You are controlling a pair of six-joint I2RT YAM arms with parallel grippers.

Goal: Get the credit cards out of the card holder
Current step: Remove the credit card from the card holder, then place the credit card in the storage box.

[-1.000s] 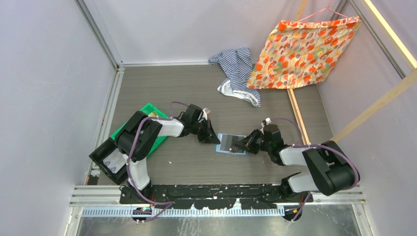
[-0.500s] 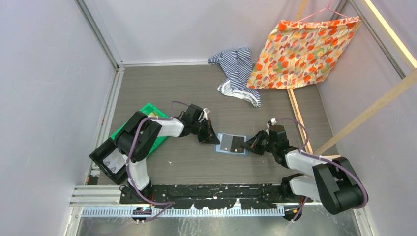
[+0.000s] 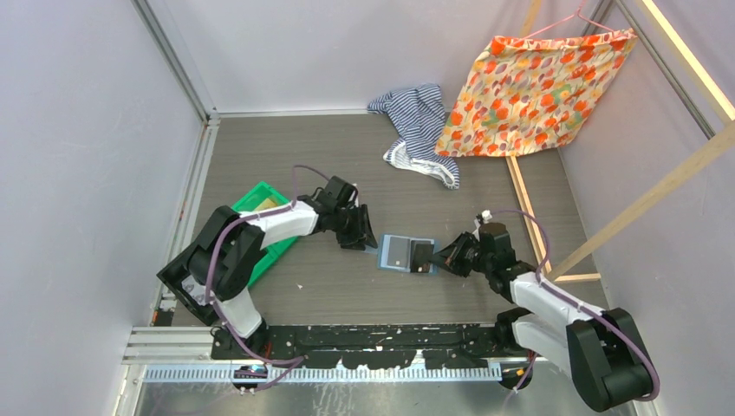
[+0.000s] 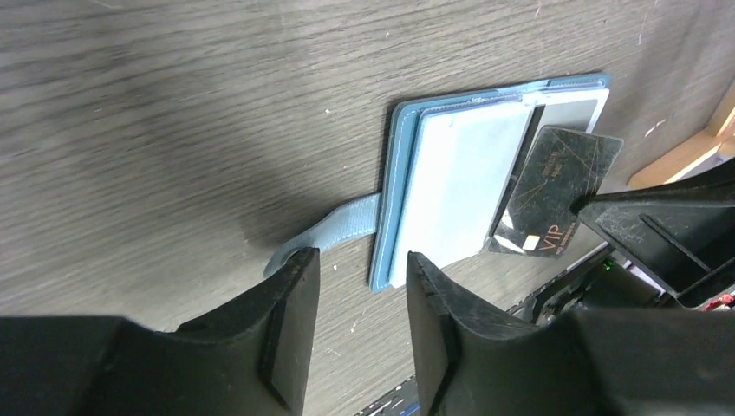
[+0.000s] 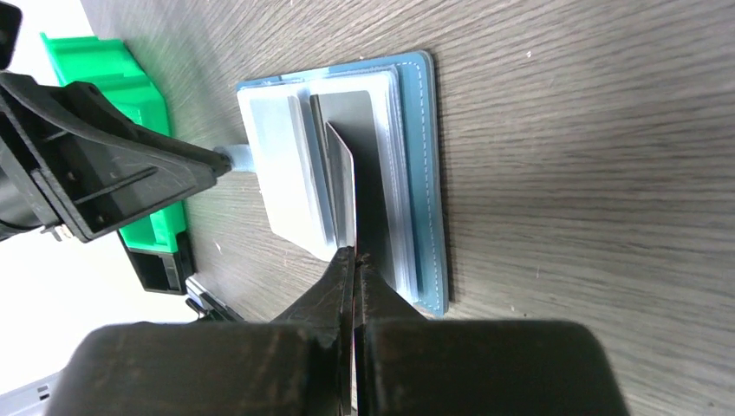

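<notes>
The slate-blue card holder [image 3: 400, 255] lies open on the table between the arms; it also shows in the left wrist view [image 4: 459, 195] and the right wrist view [image 5: 426, 173]. My right gripper [image 3: 444, 258] [image 5: 354, 256] is shut on a black credit card [image 5: 344, 182], held on edge over the holder's right panel. The card reads "VIP" in the left wrist view [image 4: 555, 195] and sticks out past the holder's edge. My left gripper [image 3: 358, 236] [image 4: 360, 290] is open at the holder's left side, one finger [image 4: 290, 312] at the end of the holder's strap [image 4: 342, 227].
A green plastic bin [image 3: 253, 227] sits behind the left arm and shows in the right wrist view [image 5: 130, 78]. A striped cloth [image 3: 416, 130] lies at the back and an orange floral cloth [image 3: 537, 87] hangs at the back right. A wooden bar [image 3: 527, 212] runs along the right.
My right gripper has drawn back to the right with the black card, which now sticks further out of the holder. My left gripper has shifted slightly left, off the holder.
</notes>
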